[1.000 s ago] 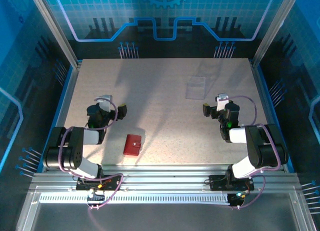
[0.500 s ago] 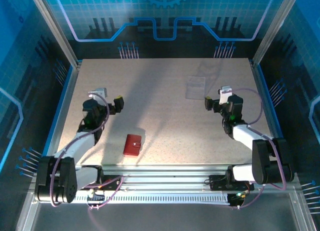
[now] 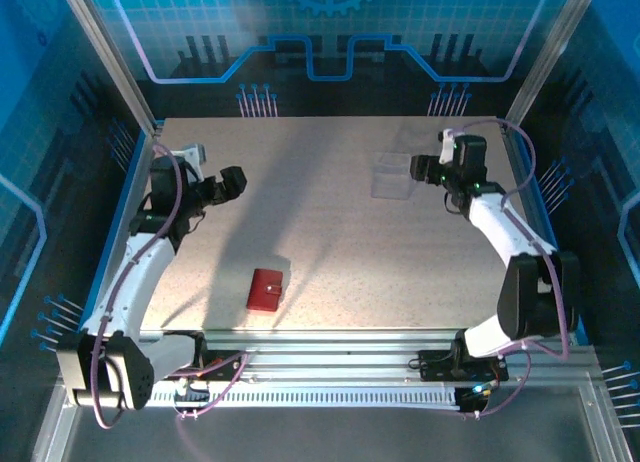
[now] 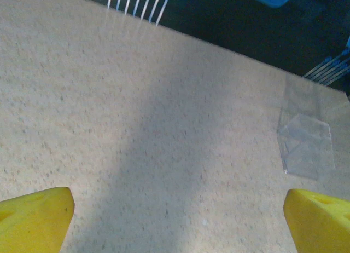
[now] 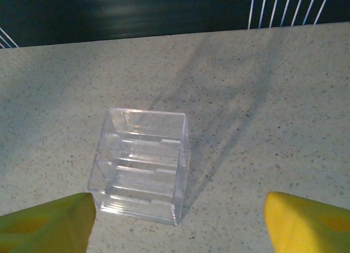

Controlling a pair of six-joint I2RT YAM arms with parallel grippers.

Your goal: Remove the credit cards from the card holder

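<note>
place: robot lab cell | evidence: aluminium frame (image 3: 330, 354), blue panels (image 3: 330, 32)

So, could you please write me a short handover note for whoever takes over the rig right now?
Left gripper: jaws open, empty, above the table at its far left.
Right gripper: jaws open, empty, just right of the clear plastic stand, far right.
Card holder: closed, flat near the front edge, apart from both grippers.
Done: no credit cards out yet; presumably they are inside the holder.
Left: open the holder, pull the cards out.
</note>
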